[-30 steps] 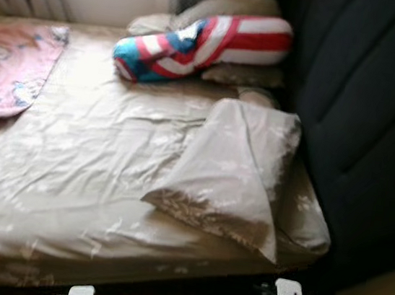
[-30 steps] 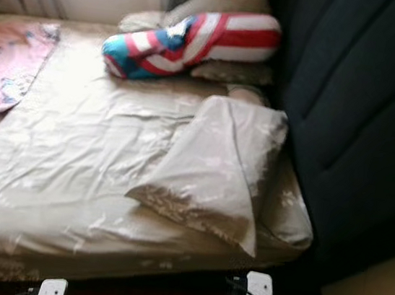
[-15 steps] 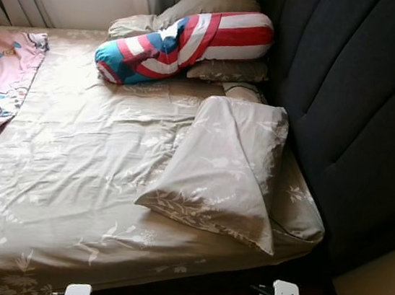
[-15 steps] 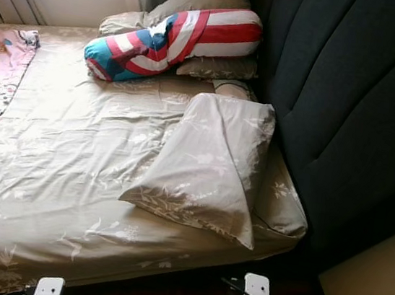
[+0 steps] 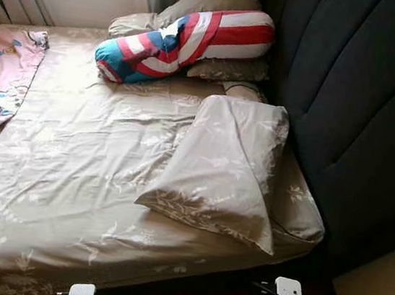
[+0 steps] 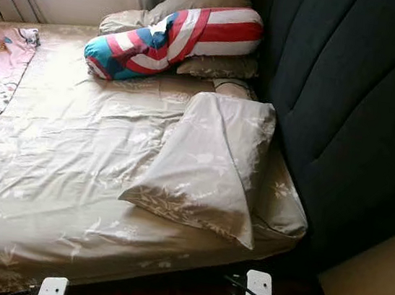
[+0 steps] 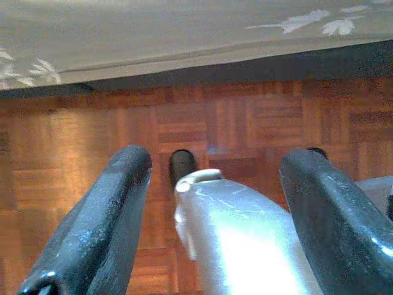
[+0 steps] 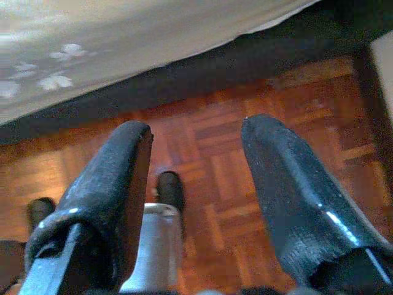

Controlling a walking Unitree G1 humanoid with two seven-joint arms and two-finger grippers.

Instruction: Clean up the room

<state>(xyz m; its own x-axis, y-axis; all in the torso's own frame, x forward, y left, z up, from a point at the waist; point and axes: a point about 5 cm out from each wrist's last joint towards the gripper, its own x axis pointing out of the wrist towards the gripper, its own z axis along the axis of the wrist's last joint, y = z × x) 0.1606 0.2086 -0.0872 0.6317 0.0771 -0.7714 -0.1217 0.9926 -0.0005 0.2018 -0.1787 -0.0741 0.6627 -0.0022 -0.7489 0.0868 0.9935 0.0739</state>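
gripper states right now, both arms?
Left gripper: open, holding nothing, hanging over the parquet floor by the bed edge.
Right gripper: open, holding nothing, also low over the floor beside the bed.

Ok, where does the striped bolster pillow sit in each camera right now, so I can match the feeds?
Left eye view: the striped bolster pillow lies at the top centre, across the tan pillows by the dark headboard.
Right eye view: same spot, a little further left in the picture.
Left wrist view: not in it; it looks at wooden floor.
Right wrist view: not in it.
Shared landmark: the bed sheet's hanging edge.
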